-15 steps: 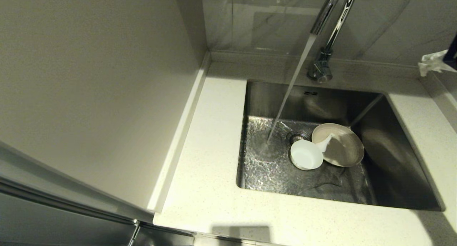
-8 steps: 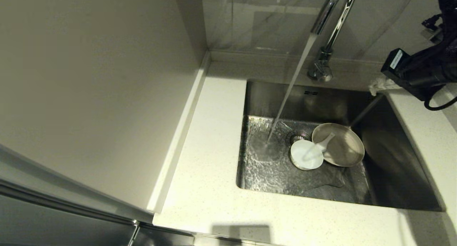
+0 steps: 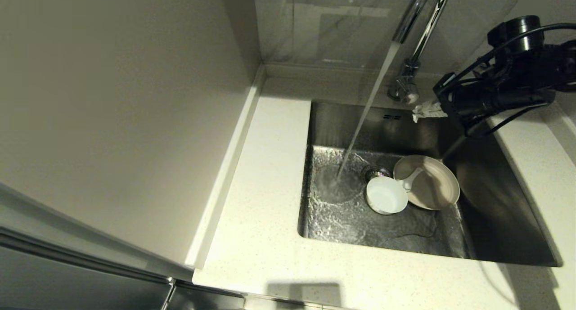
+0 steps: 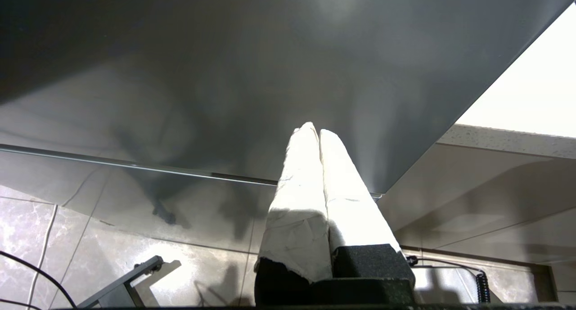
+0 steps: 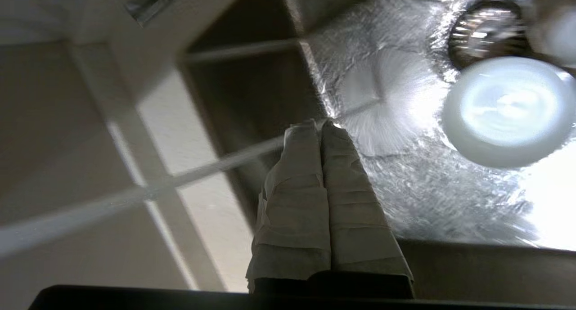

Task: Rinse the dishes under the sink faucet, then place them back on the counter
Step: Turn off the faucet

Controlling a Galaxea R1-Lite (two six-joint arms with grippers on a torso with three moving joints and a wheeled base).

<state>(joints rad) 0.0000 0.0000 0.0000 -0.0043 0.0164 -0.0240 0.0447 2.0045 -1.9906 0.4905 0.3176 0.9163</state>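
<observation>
Water runs from the chrome faucet (image 3: 416, 26) into the steel sink (image 3: 504, 220). On the sink floor right of the drain (image 3: 377, 170) stand the small white bowl (image 3: 386, 195) and the cream plate (image 3: 432, 186). The white spoon (image 3: 410, 179) lies across the plate's edge beside the bowl. My right gripper (image 3: 423, 110), its fingers wrapped in white tape, hangs shut and empty over the sink's far right, just right of the faucet base. Its wrist view shows the bowl (image 5: 506, 110), the drain (image 5: 488, 31) and the shut gripper (image 5: 320, 123). My left gripper (image 4: 313, 129) is shut, down beside the cabinet.
The cream counter (image 3: 265, 197) surrounds the sink, with a broad strip to its left and a narrow one at the right (image 3: 535, 175). A tall panel (image 3: 126, 112) stands along the left and a tiled wall (image 3: 342, 26) behind.
My right arm has swung in from the far right edge toward the faucet base, over the sink's back right. The dishes have stayed where they were; water keeps running.
</observation>
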